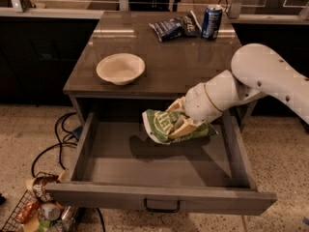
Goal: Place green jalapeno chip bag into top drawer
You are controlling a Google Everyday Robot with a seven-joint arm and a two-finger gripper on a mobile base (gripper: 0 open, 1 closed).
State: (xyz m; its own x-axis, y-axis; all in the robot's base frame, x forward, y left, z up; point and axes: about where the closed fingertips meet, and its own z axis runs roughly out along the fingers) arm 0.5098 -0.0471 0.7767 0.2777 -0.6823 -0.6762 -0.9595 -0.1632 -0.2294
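The green jalapeno chip bag point(161, 124) is crinkly light green with white lettering. My gripper point(181, 121) is shut on it and holds it over the open top drawer point(116, 153), in the right half and above the drawer floor. The white arm comes in from the right. The drawer is pulled fully out, and its flat front with a small dark pull handle point(161, 208) faces the camera. The bag casts a shadow on the drawer floor.
On the table top point(164, 66) stand a cream bowl point(120, 68), a dark blue chip bag point(175, 27) and a blue can point(211, 21). Black cables point(58, 139) lie on the floor at left. A wire basket of trash point(38, 209) sits at the bottom left.
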